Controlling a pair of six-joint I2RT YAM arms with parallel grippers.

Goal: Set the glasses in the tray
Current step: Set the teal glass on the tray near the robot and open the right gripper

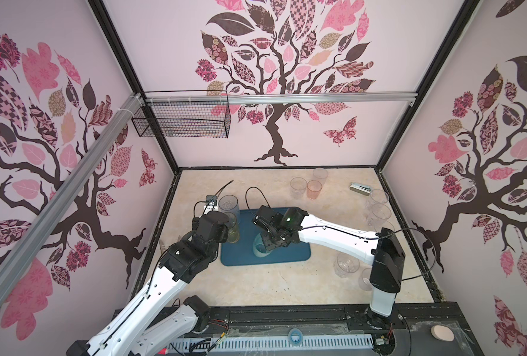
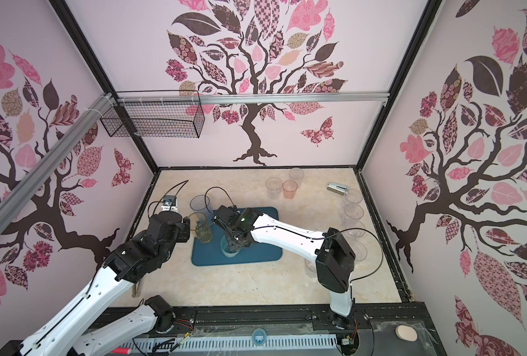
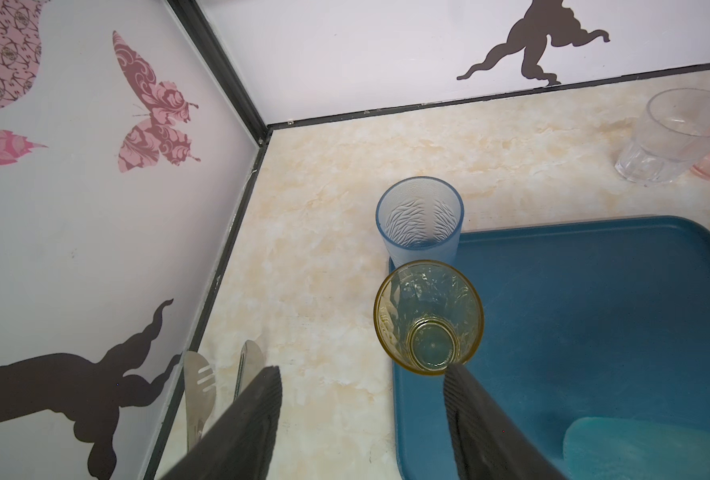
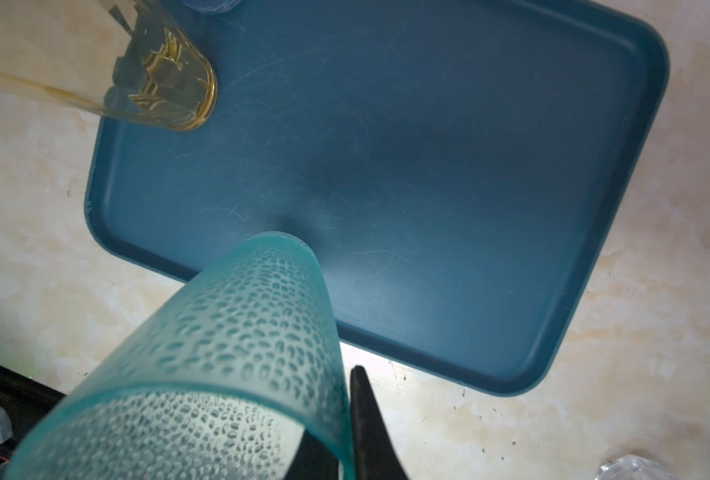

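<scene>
A teal dimpled plastic tumbler (image 4: 228, 332) is being pinched at its rim by the right gripper (image 4: 341, 432), tilted over the flat dark teal-blue plastic tray (image 4: 428, 166), lower left in the right wrist view — likely for setting down. The left gripper (image 3: 361, 370) is open but closing beside the upright yellow-tinted tumbler (image 3: 428, 320).

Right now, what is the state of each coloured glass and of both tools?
Yellow see-through tumbler: upright in the dark teal plastic tray, free.
Blue-grey frosted tumbler: upright at the tray's corner.
Teal textured tumbler: gripped by its rim.
Pink see-through tumbler: upright, outside the tray.
Left tool: open, empty.
Right tool: shut on the teal textured tumbler.
</scene>
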